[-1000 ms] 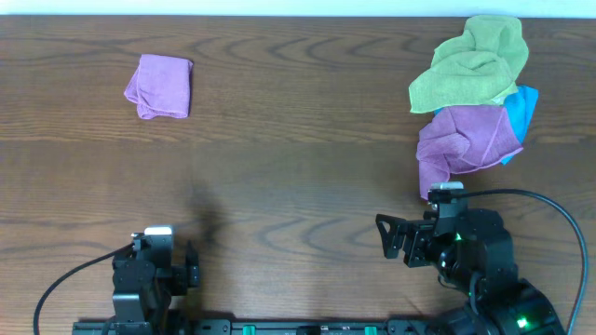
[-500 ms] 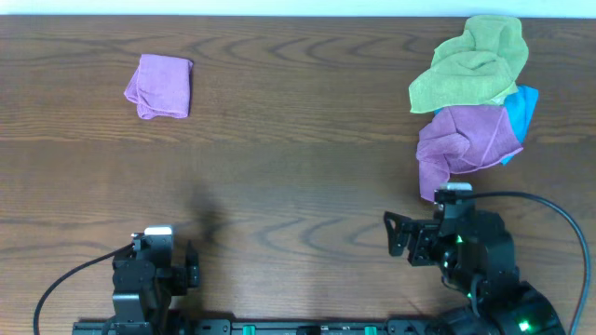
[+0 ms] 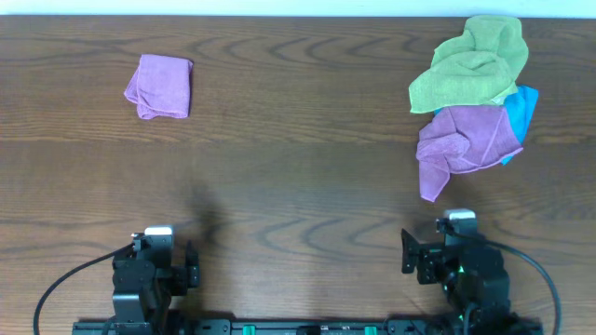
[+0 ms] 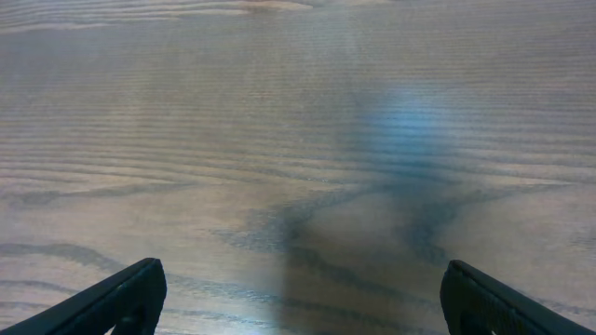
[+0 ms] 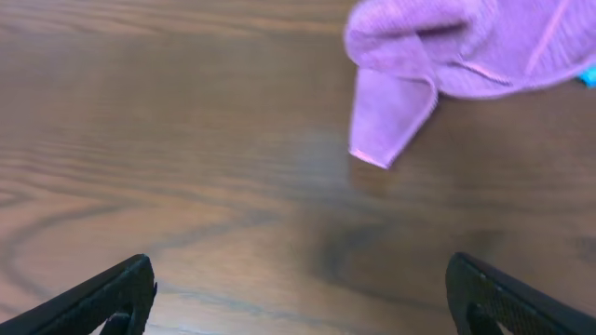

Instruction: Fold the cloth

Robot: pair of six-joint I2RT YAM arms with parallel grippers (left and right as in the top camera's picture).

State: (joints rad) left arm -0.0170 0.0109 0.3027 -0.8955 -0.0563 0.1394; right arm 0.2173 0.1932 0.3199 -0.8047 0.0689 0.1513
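My left gripper (image 4: 298, 290) and right gripper (image 5: 298, 290) sat spread and empty at the near edge. The purple cloth (image 3: 466, 140) lay far right, touching the green cloth (image 3: 470, 65). A careless pull could have dragged both.

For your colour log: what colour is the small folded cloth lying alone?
The small folded cloth is purple, clearest overhead.
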